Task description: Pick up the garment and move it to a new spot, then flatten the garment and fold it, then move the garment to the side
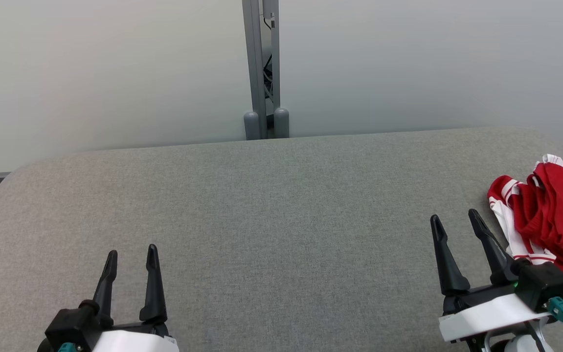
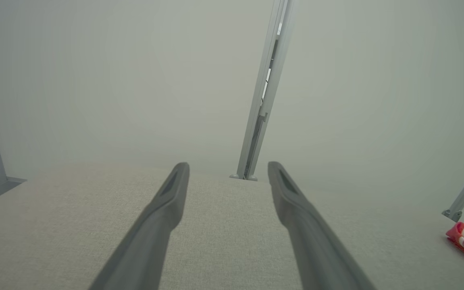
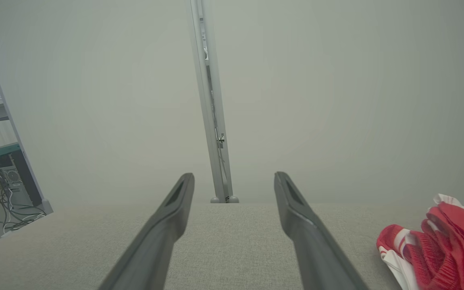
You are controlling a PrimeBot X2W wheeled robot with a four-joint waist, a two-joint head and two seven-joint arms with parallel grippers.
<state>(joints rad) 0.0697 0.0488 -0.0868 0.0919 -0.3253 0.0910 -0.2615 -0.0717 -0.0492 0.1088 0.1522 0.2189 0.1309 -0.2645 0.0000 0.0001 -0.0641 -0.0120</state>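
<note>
While my left gripper [image 1: 132, 250] sits at the lower left with its fingers spread and nothing between them, it's well apart from the thing I care about. Any two-handed grab would mean a long reach across the gray table [image 1: 271, 220], and a stretched arm is sloppy about where it lands.

My right gripper [image 1: 454, 214] is at the lower right, also spread wide and holding nothing. Its outer finger is just beside the white striped trim, so a careless swing could hook it and drag the whole lot sideways.

The garment [image 1: 555, 215], red with white stripes, lies in a rumpled heap at the far right of the table, close to the edge. Part of it runs out of the head view, so I can't tell how much hangs over. It sits off to the side, but it looks bunched rather than flat or neatly folded.

My worries:
- a nudge outward tips it off the table
- pinching the heap catches several layers at once, so it lifts as a knot
- the knit cloth could snag on a fingertip
</note>
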